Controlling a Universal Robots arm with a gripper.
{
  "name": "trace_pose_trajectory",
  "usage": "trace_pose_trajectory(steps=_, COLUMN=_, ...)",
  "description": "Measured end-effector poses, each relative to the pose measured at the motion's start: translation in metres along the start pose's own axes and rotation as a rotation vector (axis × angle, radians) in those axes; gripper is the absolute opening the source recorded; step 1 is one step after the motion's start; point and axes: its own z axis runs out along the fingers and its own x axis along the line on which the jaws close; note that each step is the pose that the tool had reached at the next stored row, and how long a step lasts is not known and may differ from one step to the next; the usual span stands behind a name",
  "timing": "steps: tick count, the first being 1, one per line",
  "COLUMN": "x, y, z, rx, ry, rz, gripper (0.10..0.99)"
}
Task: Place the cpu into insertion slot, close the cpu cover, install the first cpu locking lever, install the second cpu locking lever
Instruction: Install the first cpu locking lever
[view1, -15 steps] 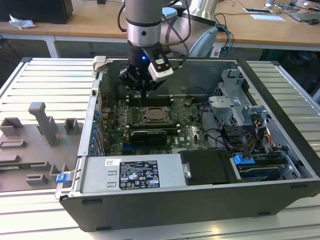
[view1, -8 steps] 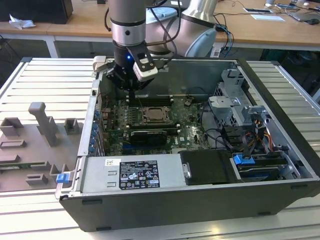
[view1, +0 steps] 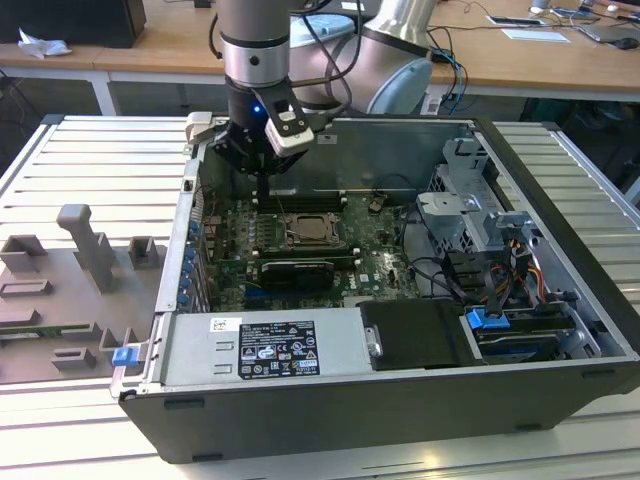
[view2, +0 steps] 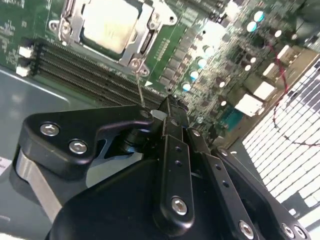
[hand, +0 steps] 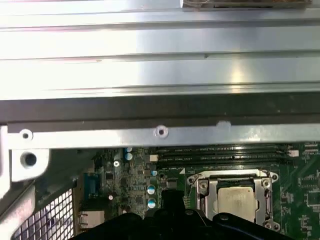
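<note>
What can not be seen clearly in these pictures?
- Gripper fingertips: in the second wrist view its own body covers them, so open or shut is unclear.
- Cpu: in the first wrist view the gripper's body and the lower edge cut it off.
- Locking levers: in the exterior view, too small beside the cpu cover to tell whether they are latched.

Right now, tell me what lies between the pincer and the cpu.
In the second wrist view: long black memory slots, a thin metal rod and the cpu cover, between the pincer and the cpu.

Bright overhead light, glare, wrist pics blurry
</note>
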Motion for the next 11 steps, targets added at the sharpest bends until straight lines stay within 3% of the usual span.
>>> trace_pose_trajectory(steps=2, x=-0.0067, y=0.0034, z=0.0004, rx=0.000, ry=0.0003, rz=-0.004, gripper=0.106)
trace_pose_trajectory(steps=5, x=-0.0314, y=0.0059, z=0.0025, rx=0.000, ry=0.0015, rz=-0.005, gripper=0.106)
trace_pose_trajectory(steps=9, x=-0.0543, y=0.0078, z=0.0085, rx=0.000, ry=0.0041, rz=-0.005, gripper=0.106)
trace_pose_trajectory(steps=11, x=-0.0550, y=0.0078, z=0.0096, rx=0.000, ry=0.0039, rz=-0.005, gripper=0.106)
